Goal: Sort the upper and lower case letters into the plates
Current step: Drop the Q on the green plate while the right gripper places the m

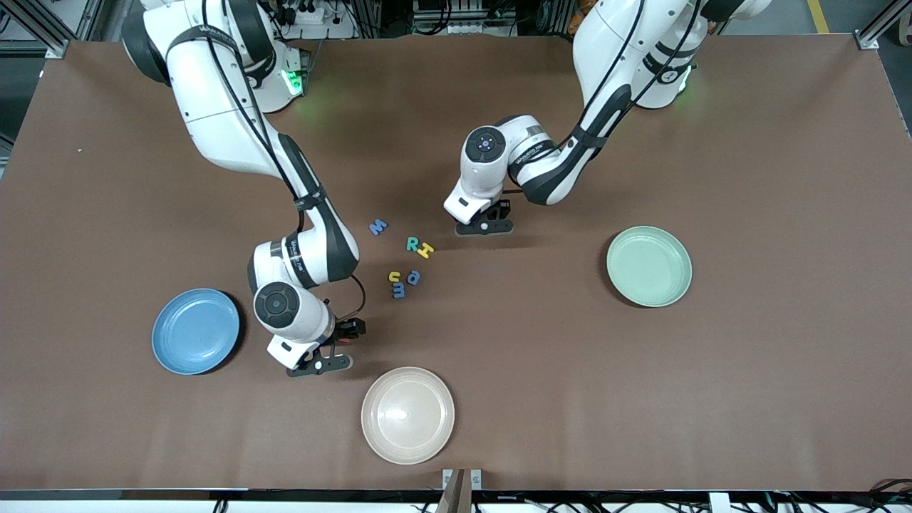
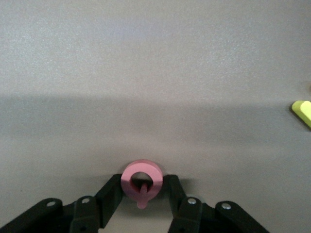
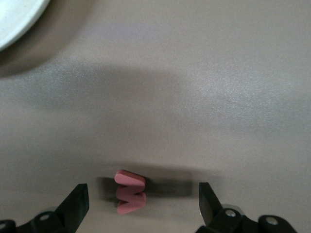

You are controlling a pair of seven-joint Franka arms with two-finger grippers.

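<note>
Left wrist view: left tool [image 2: 144, 191] pinching pink letter [image 2: 141, 180].

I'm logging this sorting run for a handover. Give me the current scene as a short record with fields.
left gripper: low at the table, fingers closing on a pink letter Q
right gripper: open, fingers either side of a pink letter on the table
loose letters: clustered mid-table between the arms
blue plate: holds nothing
green plate: holds nothing
beige plate: holds nothing, nearest the front camera
</note>
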